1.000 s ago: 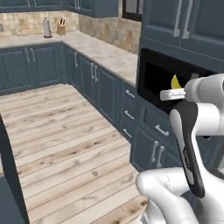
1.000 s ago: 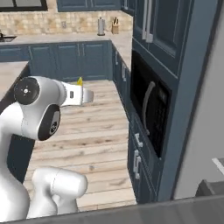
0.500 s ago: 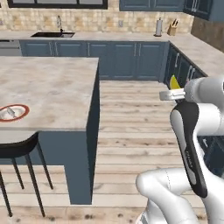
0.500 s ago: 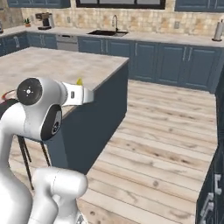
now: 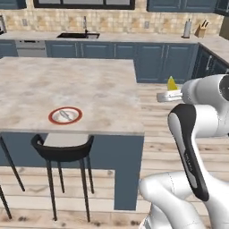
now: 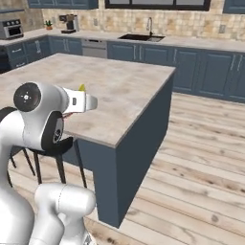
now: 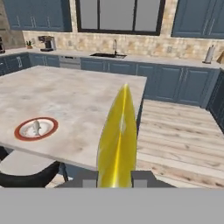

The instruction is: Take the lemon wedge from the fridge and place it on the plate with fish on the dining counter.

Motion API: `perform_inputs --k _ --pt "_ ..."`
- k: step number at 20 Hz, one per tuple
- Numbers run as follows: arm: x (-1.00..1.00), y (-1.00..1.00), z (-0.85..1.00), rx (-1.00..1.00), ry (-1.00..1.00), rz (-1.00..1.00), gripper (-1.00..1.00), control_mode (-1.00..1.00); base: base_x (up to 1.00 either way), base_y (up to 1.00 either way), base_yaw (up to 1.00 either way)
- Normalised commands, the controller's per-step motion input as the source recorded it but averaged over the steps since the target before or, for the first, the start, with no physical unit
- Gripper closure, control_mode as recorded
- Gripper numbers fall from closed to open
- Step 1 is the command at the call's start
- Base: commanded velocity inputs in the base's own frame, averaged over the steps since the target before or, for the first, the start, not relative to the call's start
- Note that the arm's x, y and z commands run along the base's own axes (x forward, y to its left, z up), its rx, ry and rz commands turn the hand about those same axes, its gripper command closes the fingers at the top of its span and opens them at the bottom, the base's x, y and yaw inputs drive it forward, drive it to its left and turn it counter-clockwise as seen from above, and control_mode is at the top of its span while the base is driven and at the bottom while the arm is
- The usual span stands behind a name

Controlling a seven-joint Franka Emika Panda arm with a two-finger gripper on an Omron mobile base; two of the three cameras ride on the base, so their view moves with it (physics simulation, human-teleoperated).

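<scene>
A beige marbled tabletop (image 5: 89, 89) filled the frame's left, bearing one plate (image 5: 65, 115) and one fish (image 5: 65, 115). The fingers (image 7: 116, 181) were clamped on one lemon wedge (image 7: 117, 140).

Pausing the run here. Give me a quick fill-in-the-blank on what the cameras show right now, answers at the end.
1. The gripper is shut on the ____.
2. The fish lies on a plate whose rim is ____.
3. The plate rests on the ____.
4. The stool stands at the dining counter, below the ____.

Answers: lemon wedge; red; dining counter; plate
</scene>
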Motion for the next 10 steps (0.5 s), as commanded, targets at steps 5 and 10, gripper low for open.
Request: perform_inputs --k 5,10 --pt "0.00 0.00 0.00 0.00 0.00 0.00 1.00 1.00 0.70 1.00 0.00" --pt "0.00 0.00 0.00 0.00 0.00 0.00 1.00 1.00 1.00 0.37 -0.11"
